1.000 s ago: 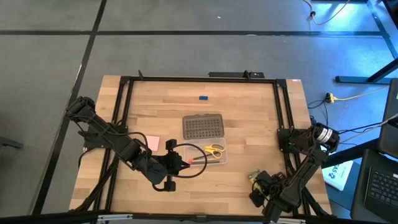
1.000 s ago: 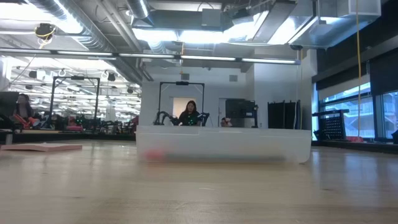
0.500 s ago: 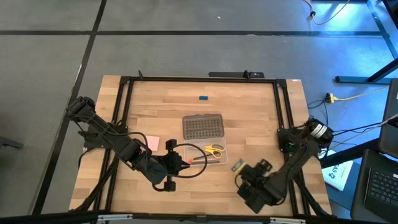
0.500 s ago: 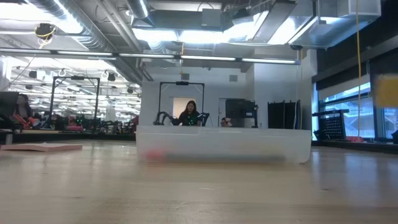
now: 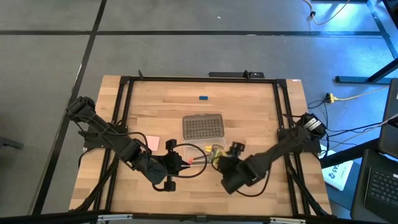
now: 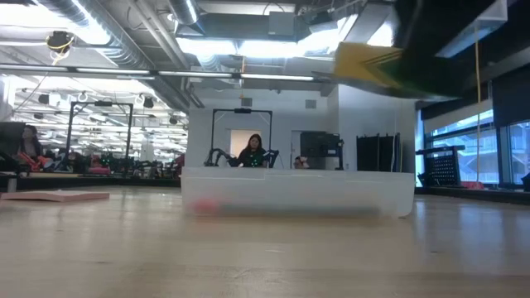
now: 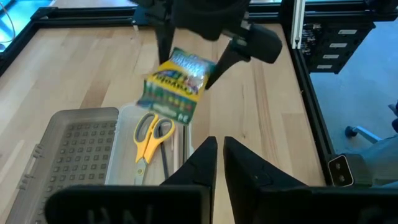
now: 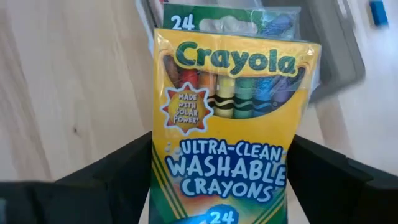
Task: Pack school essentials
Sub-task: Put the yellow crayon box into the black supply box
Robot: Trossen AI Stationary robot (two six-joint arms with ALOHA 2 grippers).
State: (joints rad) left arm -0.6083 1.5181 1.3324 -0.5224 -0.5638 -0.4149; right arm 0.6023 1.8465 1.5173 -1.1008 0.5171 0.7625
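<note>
The green-and-yellow crayon box (image 8: 227,118) is in my right gripper (image 7: 186,65), above the right end of the clear open case (image 5: 198,147), and also shows in the low view (image 6: 373,64). Yellow-handled scissors (image 7: 151,134) and thin pencils (image 7: 165,167) lie inside the case. Its grey dotted lid (image 5: 203,126) lies flat just beyond it. The pink pad (image 5: 151,143) lies left of the case, and the blue block (image 5: 203,97) lies near the far edge. My left gripper (image 7: 219,152) hovers shut at the case's near left corner. My right gripper pinches the crayon box between its two fingers (image 8: 115,177), one on each long side, at the end (image 8: 217,205) opposite the flap. The fingers come from above, slanting down. The box hangs tilted below them, lifted clear above the case.
A black frame (image 5: 124,93) runs along the table's left, far and right sides. Bare wood lies right of the case and along the near edge. Beyond the table, the low view shows a room with people and equipment.
My right arm has swung from the table's near right corner toward the left and the far side, carrying the crayon box lifted clear. The box now hangs over the case's right end. My left arm has kept still.
</note>
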